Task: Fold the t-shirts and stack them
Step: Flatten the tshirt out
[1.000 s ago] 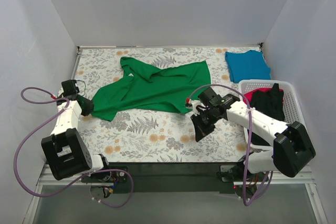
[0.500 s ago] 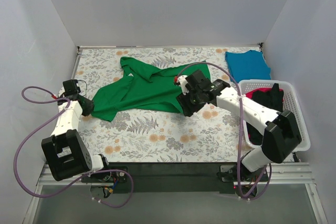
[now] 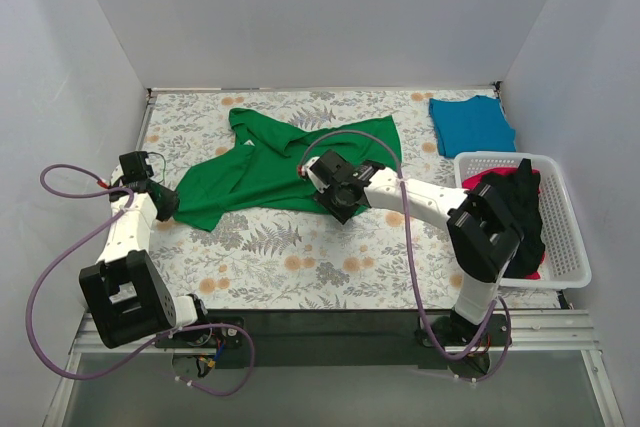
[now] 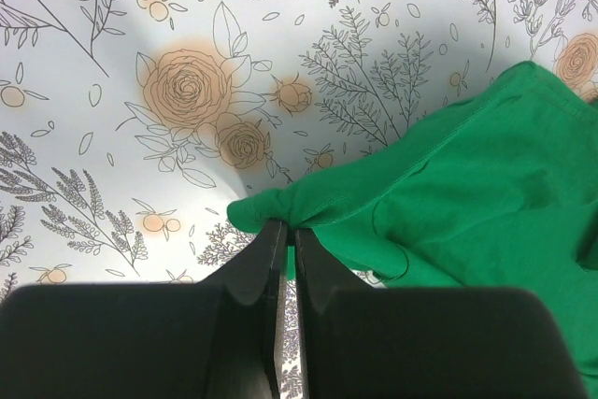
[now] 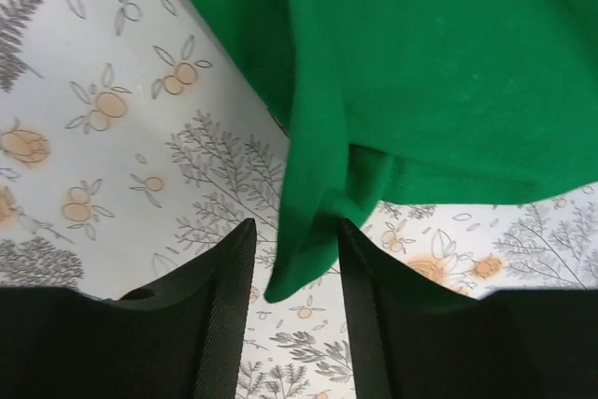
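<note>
A white basket (image 3: pixel 568 232) stands at the right side of the top view. Two shirts are in it. The black t-shirt (image 3: pixel 525 190) lies on top and hangs a bit over the basket's rim. The red-pink t-shirt (image 3: pixel 479 179) peeks out from under it at the basket's upper left corner.

The teal-blue t-shirt (image 3: pixel 472 124) lies folded flat on the flowery table (image 3: pixel 300 257), just above the basket, in the upper right corner of the table.

The big green t-shirt (image 3: pixel 290 167) is spread out and wrinkly in the middle of the table, reaching toward the upper left.

The left gripper (image 3: pixel 160 201) is at the shirt's lower left corner. In the left wrist view its two fingers (image 4: pixel 257 259) are pressed tight together, and they pinch the edge of the green cloth at their tips.

The right gripper (image 3: pixel 337 199) is at the shirt's lower edge, near the middle of the table. In the right wrist view its fingers (image 5: pixel 220 277) stand apart. A folded corner of the green shirt hangs down between them, with a thin strip of table showing beside the finger on the left of that view.
</note>
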Tool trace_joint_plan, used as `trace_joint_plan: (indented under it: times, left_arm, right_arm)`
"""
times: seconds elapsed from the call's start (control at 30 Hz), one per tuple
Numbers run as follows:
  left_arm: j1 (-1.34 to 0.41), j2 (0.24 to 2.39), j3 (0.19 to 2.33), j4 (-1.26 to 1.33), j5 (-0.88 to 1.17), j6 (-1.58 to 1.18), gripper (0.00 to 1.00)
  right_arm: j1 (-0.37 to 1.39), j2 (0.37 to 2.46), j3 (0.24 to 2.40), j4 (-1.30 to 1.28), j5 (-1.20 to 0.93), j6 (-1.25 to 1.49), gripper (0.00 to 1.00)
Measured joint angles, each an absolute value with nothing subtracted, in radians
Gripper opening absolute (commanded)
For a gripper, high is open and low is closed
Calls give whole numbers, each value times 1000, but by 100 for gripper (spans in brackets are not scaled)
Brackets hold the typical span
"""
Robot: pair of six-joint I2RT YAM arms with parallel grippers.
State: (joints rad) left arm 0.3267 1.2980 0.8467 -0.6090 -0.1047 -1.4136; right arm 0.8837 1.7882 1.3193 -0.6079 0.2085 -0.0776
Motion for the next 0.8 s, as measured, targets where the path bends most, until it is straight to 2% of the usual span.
trace_joint_plan:
  times: [0.03,0.07,0.13,0.33,0.63,0.7,0.73,0.8]
  left_arm:
    - [327,1298,847,-610,-105,-1414,0]
    - [327,1296,847,-611,-105,-1414,0]
    - [327,1296,847,-616,-105,-1413,0]
    - [327,1296,886,-644,-104,-1413,0]
    - [325,1286,898,-651,-47,-1414,0]
    - [325,1267,871,-654,-42,-1414,0]
    - [324,1255,855,-658,-45,-1414,0]
    - [324,1231,829,-680,-65,-1414,11]
  right_arm:
    - [885,1786,1314,-607,229,-80,34]
    - [886,1782,1306,-606,251,-85,18]
    - [887,1771,1289,-604,289,-99,1]
    - [888,1624,1214,-639,422,-151,1]
    - [884,1343,1122,-717,510,-162,1]
    - [884,1327,1098,-751,493,-152,6]
    - [884,1325,1088,-771,472,-145,12]
    - [883,1324,1076,-820,393,-142,13]
